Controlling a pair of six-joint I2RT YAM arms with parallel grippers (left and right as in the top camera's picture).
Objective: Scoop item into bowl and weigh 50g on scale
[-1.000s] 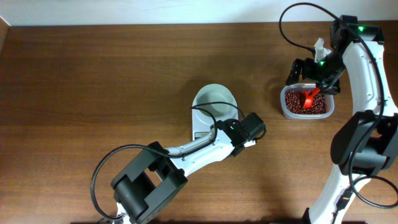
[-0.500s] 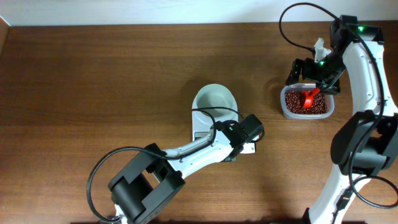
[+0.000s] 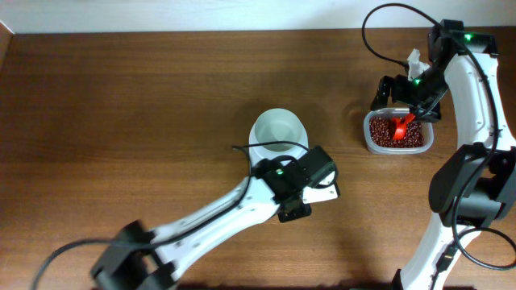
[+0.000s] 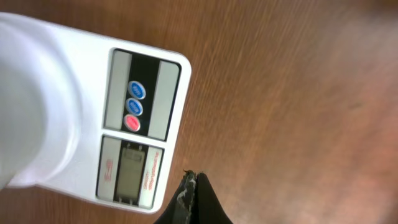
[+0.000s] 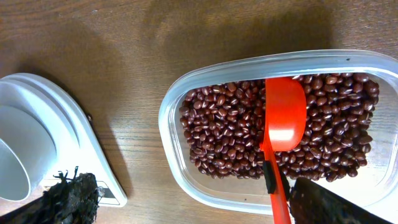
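at the middle of the overhead frame the white bowl (image 3: 279, 127) sat empty on the digital scale (image 4: 143, 93). the left gripper (image 4: 190, 188), fingers pressed together, had swung toward the bottom of the frame over the last second to hang just by the scale's display and buttons, its arm blurred with motion, which reads as a move to switch on or zero the scale. at the upper right nothing had changed: the adzuki beans (image 5: 217, 130) lay in the clear tub (image 5: 171, 143) with the red scoop (image 5: 285, 118) on them, and the right gripper (image 3: 409, 101) hung above, fingers spread wide and gripping nothing, so scooping had not begun.
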